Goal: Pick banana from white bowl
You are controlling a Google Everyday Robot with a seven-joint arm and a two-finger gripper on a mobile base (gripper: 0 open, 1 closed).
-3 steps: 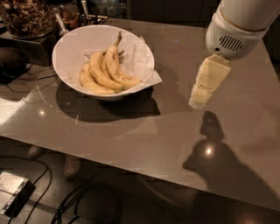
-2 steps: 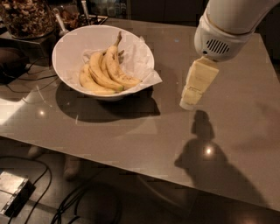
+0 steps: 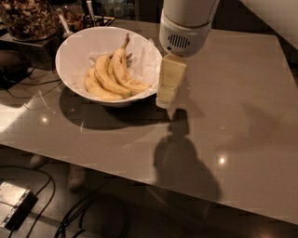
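Note:
A large white bowl (image 3: 77,49) lined with crumpled white paper sits at the back left of the brown table. In it lie a few yellow bananas. The banana (image 3: 125,70), longest and with a long thin stem pointing up and back, lies on the right side of the bunch, its tip near the bowl's right rim. The shorter bananas (image 3: 100,82) lie to its left. My gripper (image 3: 168,83), cream-coloured under a white wrist, hangs just right of the bowl's right rim, above the table, beside the banana's tip and not touching it.
A dark container of brown nuts (image 3: 29,18) stands at the back left behind the bowl. A spoon handle (image 3: 63,24) and other dishes (image 3: 88,14) sit near it. Cables (image 3: 70,209) and a small box (image 3: 14,202) lie on the floor below the table's front edge.
My gripper has moved left across the table, from well right of the bowl to right beside the bowl's right rim. The bananas and bowl have not moved.

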